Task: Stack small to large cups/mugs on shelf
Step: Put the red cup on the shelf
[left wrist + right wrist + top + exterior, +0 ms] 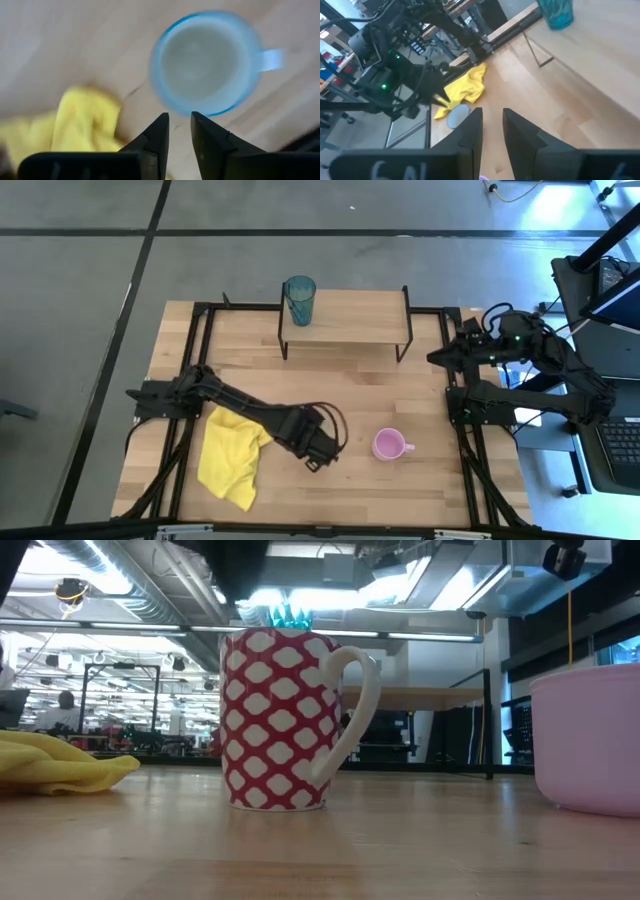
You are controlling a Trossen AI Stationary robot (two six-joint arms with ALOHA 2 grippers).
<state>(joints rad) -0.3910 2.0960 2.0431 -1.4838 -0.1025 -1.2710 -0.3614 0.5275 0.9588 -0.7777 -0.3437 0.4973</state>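
Observation:
The teal tumbler [299, 300] stands upright on the left end of the shelf [350, 320]. The pink mug [390, 445] stands on the table, right of centre near the front. The small handled mug [285, 720], white inside and red-and-white patterned outside, stands upright on the table. In the high view my left gripper [318, 452] hides it. That gripper [180, 117] hovers just above the mug's rim [200, 62], its fingers shut to a narrow slit, touching nothing. My right gripper [440, 358] is slightly open, high above the table's right edge.
A crumpled yellow cloth [232, 455] lies on the table just left of my left gripper, close to the small mug. Bare tabletop [360, 385] lies between the shelf and the two mugs. The shelf's black legs [402, 350] stand at its corners.

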